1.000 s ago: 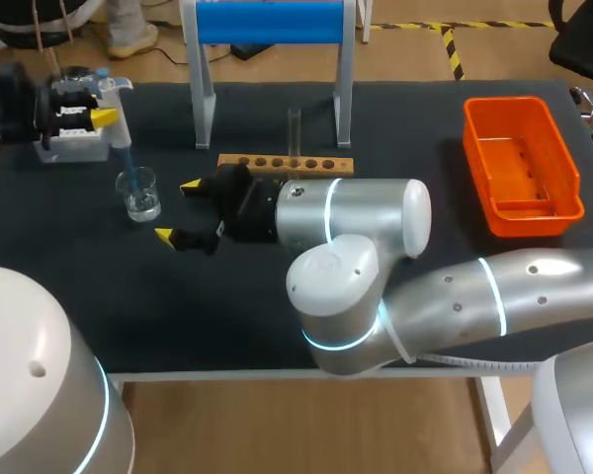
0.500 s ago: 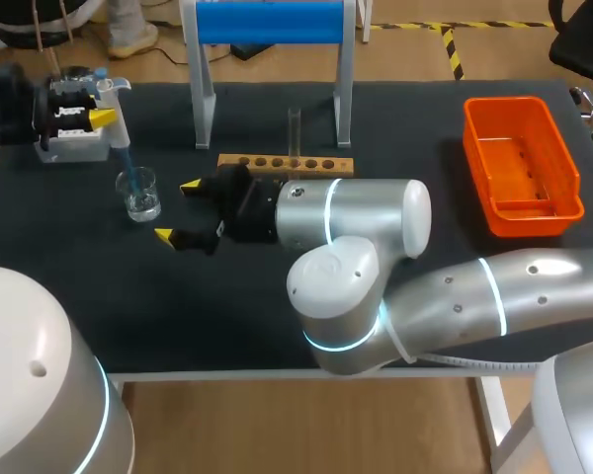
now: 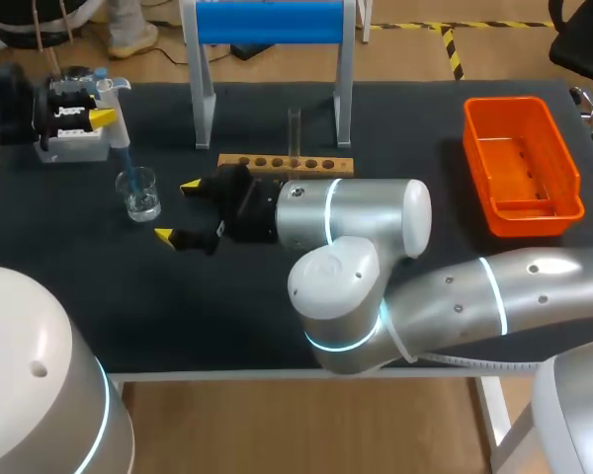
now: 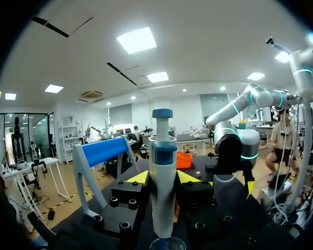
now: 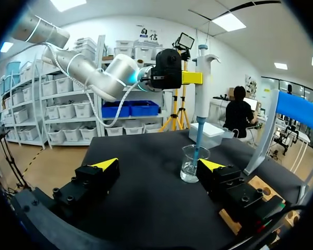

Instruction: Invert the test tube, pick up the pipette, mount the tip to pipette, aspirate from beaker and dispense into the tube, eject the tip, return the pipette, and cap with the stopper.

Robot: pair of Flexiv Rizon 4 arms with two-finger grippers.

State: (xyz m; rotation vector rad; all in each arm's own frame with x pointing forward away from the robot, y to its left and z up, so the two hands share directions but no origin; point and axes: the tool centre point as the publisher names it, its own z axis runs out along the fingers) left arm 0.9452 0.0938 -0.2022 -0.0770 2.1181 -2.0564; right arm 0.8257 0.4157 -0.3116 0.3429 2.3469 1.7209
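My right arm (image 3: 455, 296): fat rounded silver-grey links w/ thin glowing cyan rings at the joints, a white end cap on the link behind the tool, small dark dots along the forearm. On its end my right gripper (image 3: 178, 210): black body, 2 black finger blocks w/ bright yellow wedge tips, black socket-head screws set into the blocks. My left arm (image 3: 40, 385): same silver shell, cyan ring, one dark dot; a pale cable (image 5: 105, 124) loops behind its black wrist. My left gripper (image 4: 163, 177): black blocks, yellow tips, screws on top
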